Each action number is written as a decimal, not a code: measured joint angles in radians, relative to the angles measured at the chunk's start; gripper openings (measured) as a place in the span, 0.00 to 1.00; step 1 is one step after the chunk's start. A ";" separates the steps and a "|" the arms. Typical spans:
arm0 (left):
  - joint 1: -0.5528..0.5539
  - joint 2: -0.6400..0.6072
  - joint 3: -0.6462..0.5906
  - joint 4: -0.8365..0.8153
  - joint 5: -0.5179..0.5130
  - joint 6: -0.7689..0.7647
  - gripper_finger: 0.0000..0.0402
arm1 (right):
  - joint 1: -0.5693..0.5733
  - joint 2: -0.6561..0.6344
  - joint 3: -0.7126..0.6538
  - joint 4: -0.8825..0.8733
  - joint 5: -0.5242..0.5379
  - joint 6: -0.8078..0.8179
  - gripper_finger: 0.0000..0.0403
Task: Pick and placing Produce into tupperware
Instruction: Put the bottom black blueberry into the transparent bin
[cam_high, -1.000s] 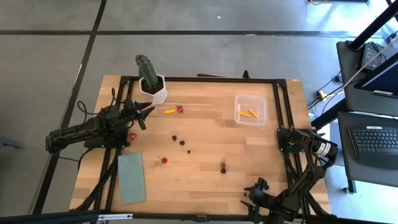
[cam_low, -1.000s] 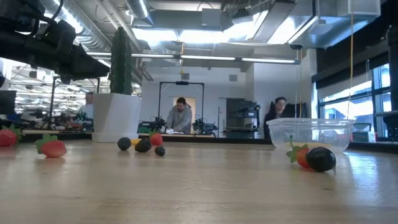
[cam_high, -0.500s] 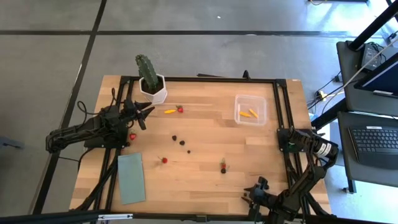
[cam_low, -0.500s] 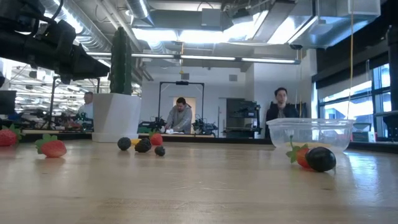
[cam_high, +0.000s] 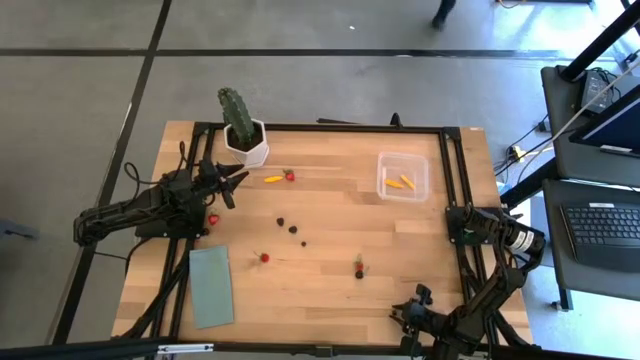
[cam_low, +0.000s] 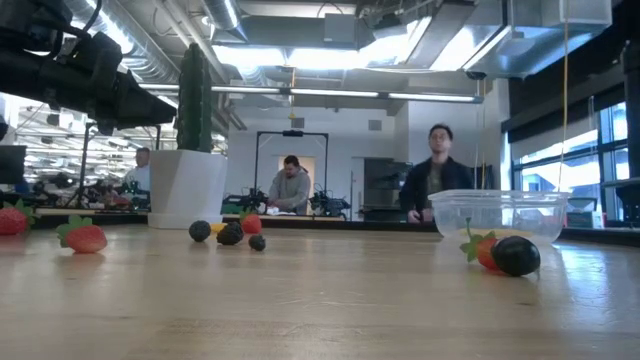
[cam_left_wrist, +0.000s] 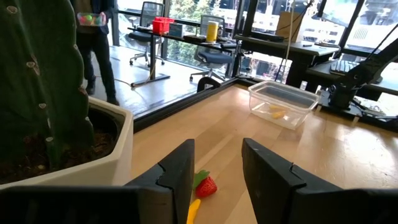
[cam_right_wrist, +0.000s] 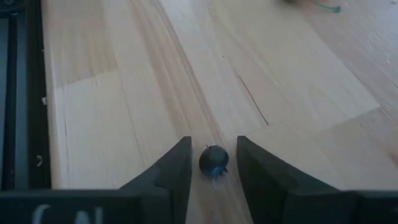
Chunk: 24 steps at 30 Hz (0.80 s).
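**Right gripper low over a berry**

The right gripper reaches low along the wooden table, fingers spread, a small dark round berry lying between them. The left gripper, also parted, levels toward a red strawberry piece. The clear squarish plastic tupperware stands well beyond both.

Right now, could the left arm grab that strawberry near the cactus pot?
Probably yes: the left hand is open, and the strawberry lies on bare wood just ahead of its fingers, with only a small yellow pepper between.

Cactus in white pot, green pad, wooden table
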 joint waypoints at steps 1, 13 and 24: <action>0.000 0.000 0.000 0.000 0.000 0.000 0.31 | 0.000 0.000 0.000 -0.001 -0.001 0.000 0.30; 0.000 0.000 0.000 0.000 0.000 0.000 0.31 | 0.001 -0.001 0.001 -0.012 -0.007 0.023 0.14; 0.000 0.000 0.000 0.000 0.000 0.000 0.31 | -0.074 -0.087 0.064 -0.298 -0.090 0.129 0.12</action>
